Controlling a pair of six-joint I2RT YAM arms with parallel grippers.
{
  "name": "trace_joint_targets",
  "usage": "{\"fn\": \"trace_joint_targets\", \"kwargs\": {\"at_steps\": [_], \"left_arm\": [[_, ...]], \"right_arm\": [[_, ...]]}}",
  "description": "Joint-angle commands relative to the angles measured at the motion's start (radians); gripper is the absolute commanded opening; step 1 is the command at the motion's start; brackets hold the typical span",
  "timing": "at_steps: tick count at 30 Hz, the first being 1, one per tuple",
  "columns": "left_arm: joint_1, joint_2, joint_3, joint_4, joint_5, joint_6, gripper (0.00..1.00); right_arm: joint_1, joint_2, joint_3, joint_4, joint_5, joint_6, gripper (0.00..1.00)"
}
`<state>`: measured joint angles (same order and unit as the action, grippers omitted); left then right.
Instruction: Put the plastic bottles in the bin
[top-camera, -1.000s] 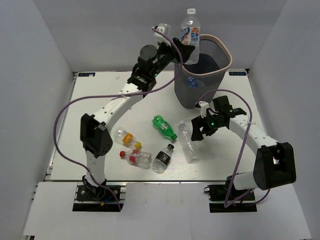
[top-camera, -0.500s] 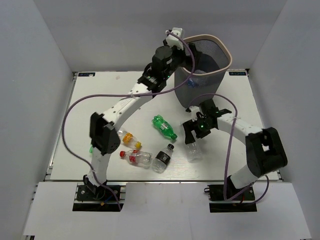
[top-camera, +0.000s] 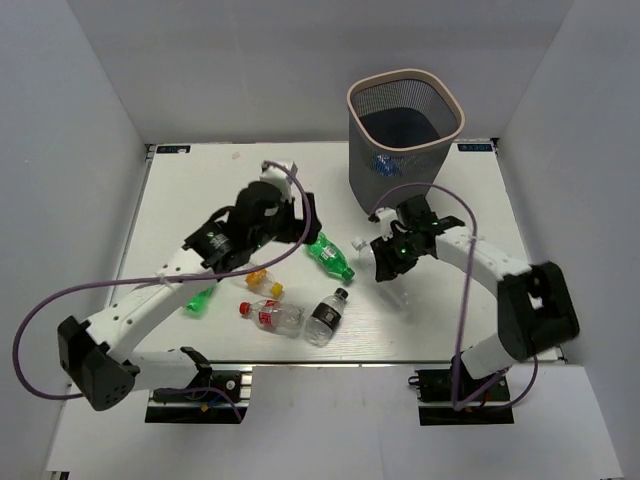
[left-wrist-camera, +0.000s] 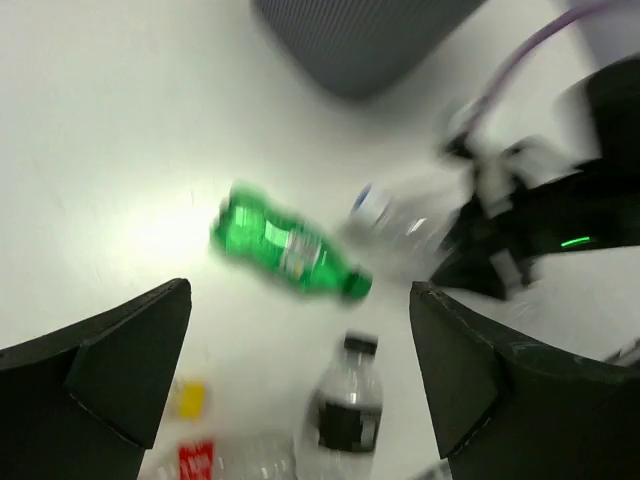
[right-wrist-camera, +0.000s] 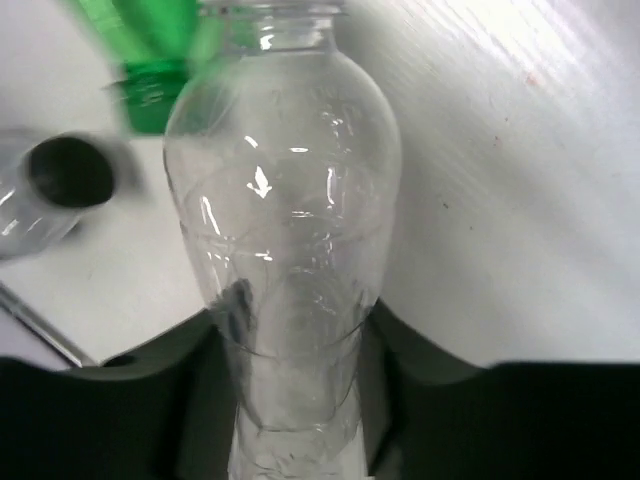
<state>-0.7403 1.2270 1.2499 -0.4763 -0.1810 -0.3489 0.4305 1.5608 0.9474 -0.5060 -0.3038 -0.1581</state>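
Bin (top-camera: 352, 100) upright at the far right of the table (top-camera: 180, 200); mouth open, inside dark, contents not readable from the top view; a pale bluish patch shows through the mesh of its near wall, can't tell what it is.

Right gripper (top-camera: 385, 262) is just on the near side of the bin; fingers pinched against both sides of a clear bottle (right-wrist-camera: 285, 230). That bottle fills the right wrist view with its neck pointing away; its top is cut off at the frame edge. In the top view its body is almost lost against the white table; only a small white end pokes out of the gripper on the side toward the green bottle. Can't tell if it is lifted or resting.

Left gripper (top-camera: 303, 218) is well left of the bin, over the table; jaws spread wide, nothing between them.

The other bottles are all lying outside the bin:
- green bottle (top-camera: 330, 255) is near-left of the bin, between the two grippers;
- black-labelled bottle (top-camera: 325, 318) is farther from the bin, toward the near table edge;
- red-labelled bottle (top-camera: 272, 315) is just beside it on the side away from the bin;
- orange-capped bottle (top-camera: 258, 275) and second green bottle (top-camera: 200, 298) are farther left of the bin again, both partly covered by the left arm (top-camera: 150, 295).

Left wrist view is blurred; the bin shows only as a grey lower wall cut off at the top; the right gripper and clear bottle are smeared; the red-labelled bottle is cut off at the bottom edge.
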Motion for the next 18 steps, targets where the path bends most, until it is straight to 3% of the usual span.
{"fn": "trace_joint_targets", "kwargs": {"at_steps": [1,4,10,13,15,18], "left_arm": [[-0.005,0.032,-0.133,-0.116,-0.005,-0.284,1.0],[-0.005,0.109,-0.158,-0.116,-0.023,-0.476,1.0],[-0.005,0.282,-0.084,-0.044,-0.023,-0.597,1.0],[-0.005,0.341,-0.061,-0.018,-0.023,-0.665,1.0],[0.004,0.341,-0.116,0.086,0.007,-0.7,1.0],[0.013,0.362,-0.118,0.113,0.021,-0.726,1.0]], "right_arm": [[-0.01,-0.221,0.052,-0.057,-0.142,-0.153,0.02],[-0.009,-0.359,0.17,-0.062,-0.194,-0.259,0.0],[-0.012,-0.406,0.367,0.004,-0.284,-0.227,0.0],[-0.009,-0.389,0.441,0.144,-0.29,-0.132,0.01],[-0.009,-0.383,0.47,0.305,-0.232,-0.048,0.03],[-0.01,-0.351,0.472,0.573,-0.036,0.029,0.05]]}}
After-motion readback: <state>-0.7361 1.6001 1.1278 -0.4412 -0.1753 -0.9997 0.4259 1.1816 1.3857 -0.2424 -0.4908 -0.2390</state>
